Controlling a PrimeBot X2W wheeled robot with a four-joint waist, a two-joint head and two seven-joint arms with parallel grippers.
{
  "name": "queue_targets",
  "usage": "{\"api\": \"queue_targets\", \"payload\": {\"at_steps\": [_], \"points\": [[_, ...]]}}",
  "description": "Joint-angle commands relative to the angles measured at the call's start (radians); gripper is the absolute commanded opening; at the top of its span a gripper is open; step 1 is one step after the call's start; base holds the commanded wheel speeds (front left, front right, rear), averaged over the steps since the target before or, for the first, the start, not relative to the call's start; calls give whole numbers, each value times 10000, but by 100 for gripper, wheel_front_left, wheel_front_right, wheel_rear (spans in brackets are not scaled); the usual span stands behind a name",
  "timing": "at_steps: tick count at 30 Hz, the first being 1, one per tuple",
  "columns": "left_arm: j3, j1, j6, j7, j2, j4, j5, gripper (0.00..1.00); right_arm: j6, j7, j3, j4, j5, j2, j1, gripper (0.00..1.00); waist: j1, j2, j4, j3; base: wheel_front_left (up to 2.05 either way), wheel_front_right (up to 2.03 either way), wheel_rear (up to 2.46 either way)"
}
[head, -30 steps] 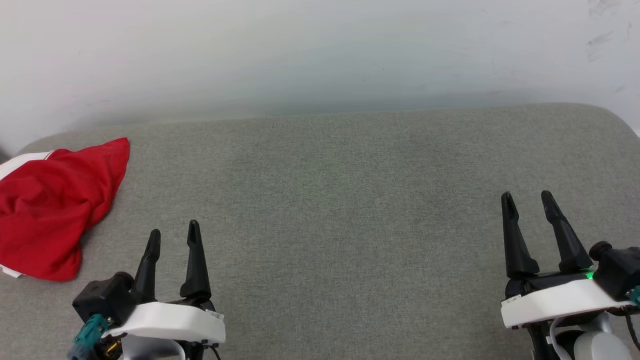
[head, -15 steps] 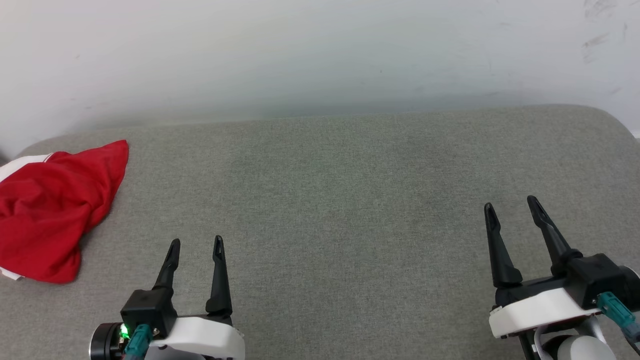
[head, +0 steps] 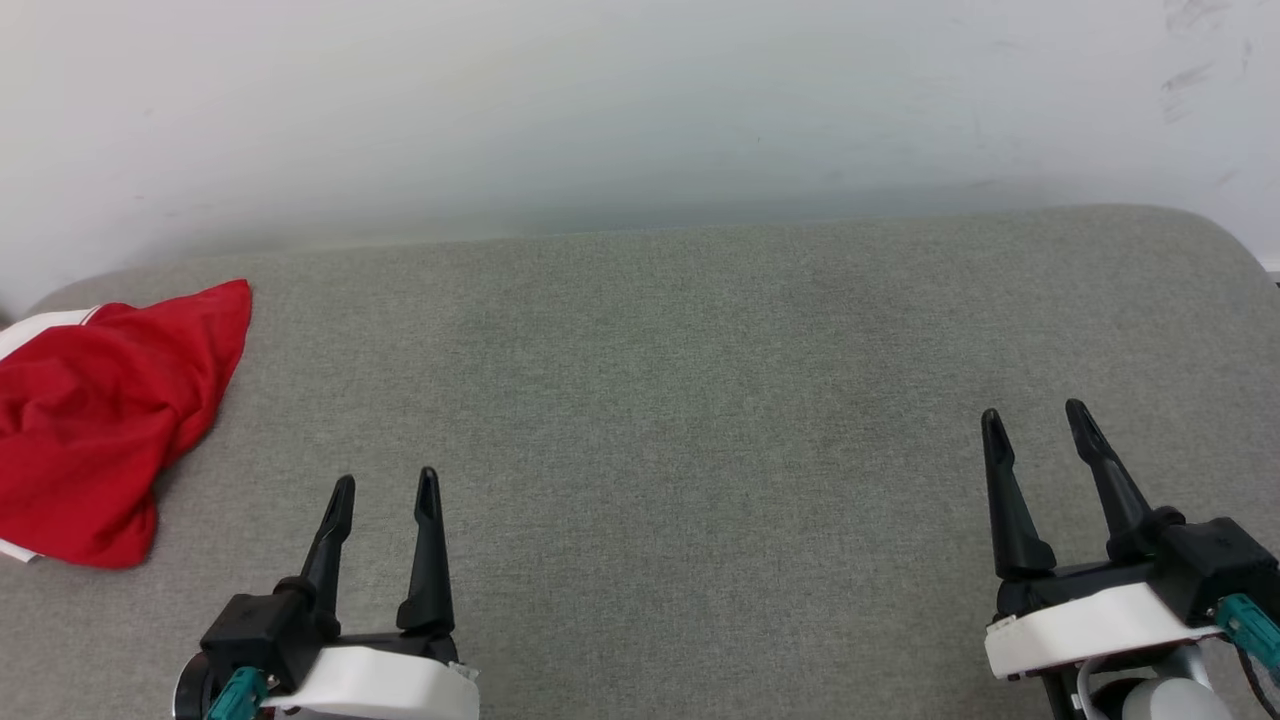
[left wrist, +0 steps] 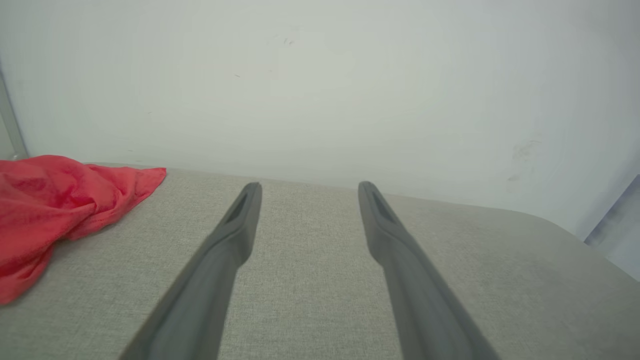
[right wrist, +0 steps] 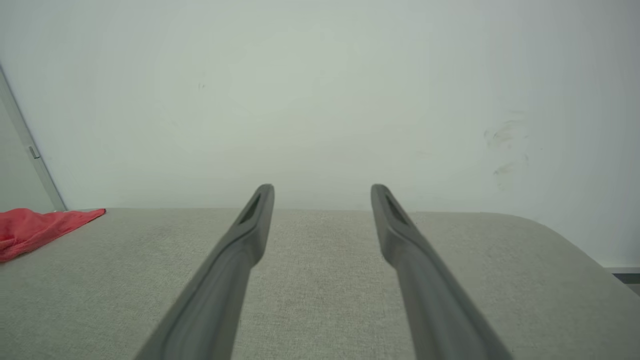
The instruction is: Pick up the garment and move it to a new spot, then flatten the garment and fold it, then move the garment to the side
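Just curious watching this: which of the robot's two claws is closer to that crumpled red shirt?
Left. The left gripper is open, apart from the red shirt, which lies to its left. The right gripper, also open, is far across the grey surface.

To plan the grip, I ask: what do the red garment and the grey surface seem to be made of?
The garment is probably thin, soft knit cloth, matte; it lies crumpled in loose folds. The surface seems woven upholstery fabric, matte; a fine weave grain shows, and its rounded corners suggest padding.
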Motion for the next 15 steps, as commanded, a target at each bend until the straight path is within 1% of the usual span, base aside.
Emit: {"api": "queue_targets", "payload": {"at_steps": [1, 5, 8, 11, 15], "points": [[128, 64, -134, -70, -39, -33, 143, 100, 0, -111, -4, -39, 6, 5, 49, 100, 0, -1, -2, 5, 0, 0, 0], [814, 249, -948, -148, -419, 178, 441, 100, 0, -187, -39, 136, 100, 6, 93, 100, 0, -1, -11, 19, 0, 0, 0], [1083, 317, -1378, -207, -577, 389, 852, 100, 0, -233, -34, 216, 26, 5, 104, 100, 0, -1, -24, 32, 0, 0, 0], [1179, 327, -1652, -276, -644, 580, 1263, 100, -1, -304, -7, 292, -200, 6, 120, 100, 0, -1, -34, 45, 0, 0, 0], [1218, 335, -1834, -345, -710, 692, 1612, 100, -1, -369, -22, 381, -444, 6, 148, 100, 0, -1, -43, 50, 0, 0, 0]]}}
